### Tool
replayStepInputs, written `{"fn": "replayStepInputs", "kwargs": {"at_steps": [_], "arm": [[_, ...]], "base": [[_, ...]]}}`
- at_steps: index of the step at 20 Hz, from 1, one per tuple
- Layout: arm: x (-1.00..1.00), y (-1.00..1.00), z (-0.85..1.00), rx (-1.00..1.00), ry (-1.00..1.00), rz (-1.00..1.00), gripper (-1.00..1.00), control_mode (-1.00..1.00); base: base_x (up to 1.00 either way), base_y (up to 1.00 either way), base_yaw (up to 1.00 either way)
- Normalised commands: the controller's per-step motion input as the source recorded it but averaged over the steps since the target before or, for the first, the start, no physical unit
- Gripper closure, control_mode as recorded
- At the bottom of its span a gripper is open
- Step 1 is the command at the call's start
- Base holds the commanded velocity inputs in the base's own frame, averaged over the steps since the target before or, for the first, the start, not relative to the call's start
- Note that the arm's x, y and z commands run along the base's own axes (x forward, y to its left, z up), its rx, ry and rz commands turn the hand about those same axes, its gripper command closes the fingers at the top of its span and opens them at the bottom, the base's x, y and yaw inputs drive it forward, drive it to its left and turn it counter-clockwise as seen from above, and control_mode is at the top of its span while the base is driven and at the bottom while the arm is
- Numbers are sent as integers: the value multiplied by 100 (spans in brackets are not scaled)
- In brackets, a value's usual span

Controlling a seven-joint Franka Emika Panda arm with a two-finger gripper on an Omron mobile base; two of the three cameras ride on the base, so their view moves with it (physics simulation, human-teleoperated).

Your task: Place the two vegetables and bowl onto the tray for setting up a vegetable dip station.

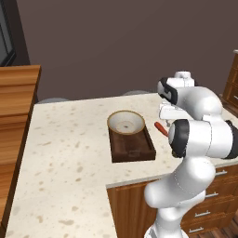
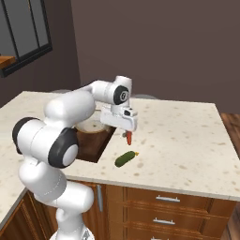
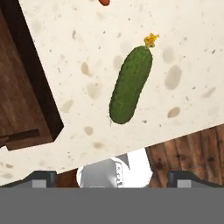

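Note:
The tan-rimmed bowl (image 1: 125, 122) sits on the far end of the dark wooden tray (image 1: 135, 149). To the tray's right, on the counter, lies the slim red pepper (image 1: 161, 128). Nearer the counter's front edge rests the dark-green cucumber (image 2: 125, 159). My gripper (image 2: 128, 127) hovers over the counter beside the tray, above both vegetables. In the hand view the gripper (image 3: 113, 178) is open with nothing between its widely spread fingertips (image 3: 41, 177). The cucumber (image 3: 131, 83) lies straight below, the pepper (image 3: 104, 1) shows at the top edge, and the tray (image 3: 22, 87) is on the left.
The speckled counter (image 2: 187, 136) stretches bare to the right of the vegetables, with wooden drawers (image 2: 164, 206) under its front edge. A wooden cabinet (image 1: 16, 97) stands at the counter's left end. My own arm hides part of the bowl (image 2: 89, 125) in the right base view.

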Motion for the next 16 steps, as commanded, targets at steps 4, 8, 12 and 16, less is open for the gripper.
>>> {"fn": "replayStepInputs", "kwargs": {"at_steps": [4, 8, 12, 16], "arm": [[-28, -11, -20, 0, 0, -27, -100, -100], [-18, -10, -12, 0, 7, -25, -100, -100], [-16, -16, -21, -2, 6, -24, -100, -100], [-8, -10, -26, -11, 0, -15, -100, -100]], "base": [[0, 0, 0], [0, 0, 0], [0, 0, 0], [0, 0, 0]]}}
